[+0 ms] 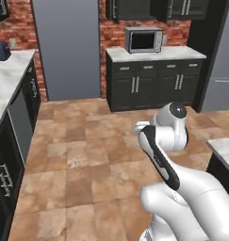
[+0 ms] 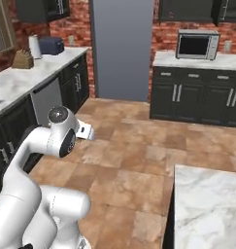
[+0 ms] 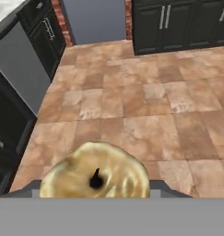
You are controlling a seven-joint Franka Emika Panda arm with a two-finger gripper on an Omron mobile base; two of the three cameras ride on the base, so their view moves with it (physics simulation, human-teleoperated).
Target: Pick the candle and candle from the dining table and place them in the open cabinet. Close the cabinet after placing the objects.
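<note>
**Squat candle carried over the open kitchen floor**

In the hand view, a short golden-tan candle [image 3: 95, 171] with a dark wick sits right at the end effector [image 3: 96, 188], which appears clamped on its sides, with dark tips showing at either flank. The candle looks light, stiff and waxy, so probably a little slippery; a hold across its round body, low and level, seems safest.

The white arm [image 2: 51, 146] is folded close to its base. Below lies a wide tan tile floor [image 1: 87, 150] with ample room. Edges to mind: the marble worktop corner [image 2: 207, 204] near the robot's right, and the black counter fronts [image 2: 42, 102] along its left. A grey microwave [image 1: 144, 40] sits far ahead.
</note>
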